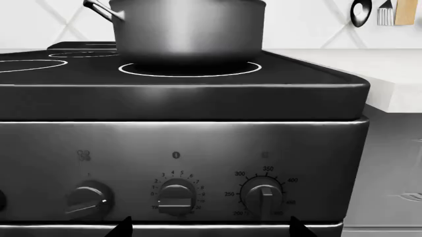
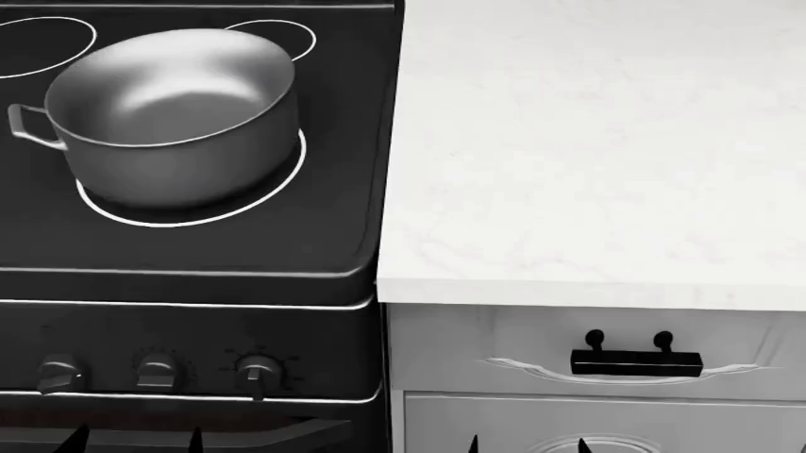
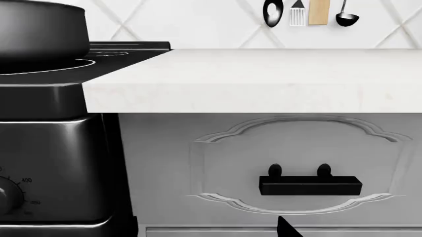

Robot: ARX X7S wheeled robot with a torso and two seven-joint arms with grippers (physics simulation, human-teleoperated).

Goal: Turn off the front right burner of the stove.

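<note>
Stove fills the left of the head view, black glass top butting right up against the white worktop, whose front edge runs above a white cabinet drawer with a black handle. On the glass, near the worktop's left edge, sits the front right burner, a thin white ring, and a steel pot stands squarely on it, empty, handle poking away from the worktop. Down on the stove's front panel the left wrist view picks out three knobs in a row: a plain one, a numbered one, and a temperature dial nearest the cabinet.

Left gripper shows only two dark fingertips low in its own view, set wide apart below the knobs and touching nothing. Right gripper shows two tips in front of the cabinet in the head view, apart, nothing between them.
</note>
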